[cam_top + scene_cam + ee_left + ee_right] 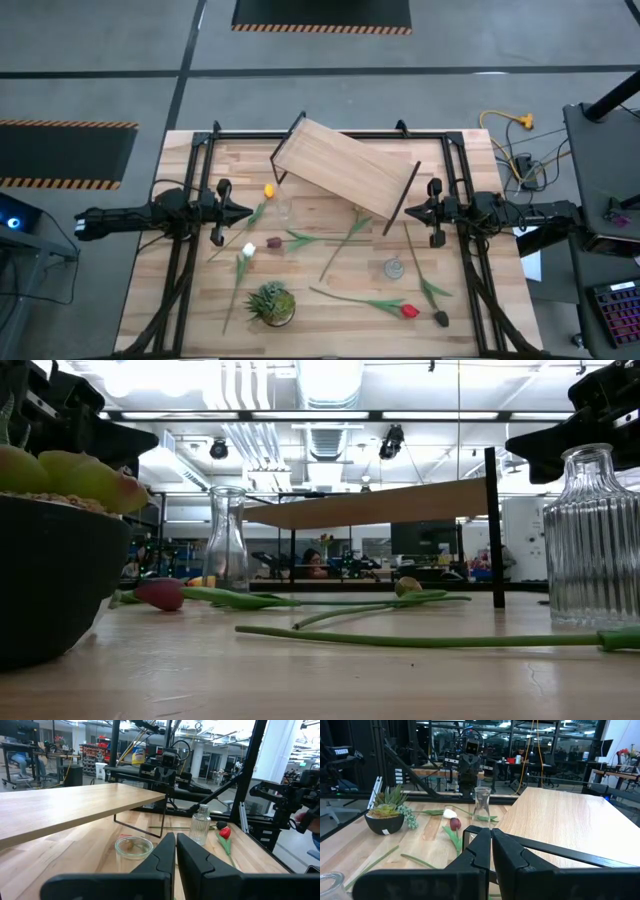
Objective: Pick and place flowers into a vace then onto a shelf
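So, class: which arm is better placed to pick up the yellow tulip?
Left. The yellow tulip lies just ahead of the left gripper, beside a glass vase. The right gripper waits across the table, beyond the shelf.

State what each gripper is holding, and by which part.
Nothing is held. The left gripper and right gripper are both shut and empty, hovering at the table's sides; the flowers lie loose on the tabletop.
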`<action>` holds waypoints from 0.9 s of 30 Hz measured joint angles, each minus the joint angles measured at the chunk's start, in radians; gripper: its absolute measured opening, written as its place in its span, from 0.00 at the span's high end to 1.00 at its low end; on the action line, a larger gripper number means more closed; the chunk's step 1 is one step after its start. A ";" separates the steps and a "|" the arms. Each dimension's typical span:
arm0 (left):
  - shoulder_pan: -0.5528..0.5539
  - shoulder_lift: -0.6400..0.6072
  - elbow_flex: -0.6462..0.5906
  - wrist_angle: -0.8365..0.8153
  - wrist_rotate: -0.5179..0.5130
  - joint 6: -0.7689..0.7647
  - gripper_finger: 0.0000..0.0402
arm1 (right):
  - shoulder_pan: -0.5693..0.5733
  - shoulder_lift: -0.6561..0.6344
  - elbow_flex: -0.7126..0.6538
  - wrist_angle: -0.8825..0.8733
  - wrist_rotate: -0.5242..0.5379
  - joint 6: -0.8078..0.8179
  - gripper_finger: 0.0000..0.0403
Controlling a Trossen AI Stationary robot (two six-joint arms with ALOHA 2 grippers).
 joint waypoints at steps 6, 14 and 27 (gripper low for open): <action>0.000 0.000 0.000 0.000 0.000 0.000 1.00 | 0.000 0.000 0.000 0.002 0.000 0.000 0.98; 0.000 0.000 0.000 0.000 0.000 0.000 1.00 | 0.000 0.000 0.000 0.016 0.000 0.000 0.98; 0.000 0.000 0.000 0.000 -0.002 0.000 1.00 | 0.000 0.000 0.000 0.209 -0.001 0.052 0.98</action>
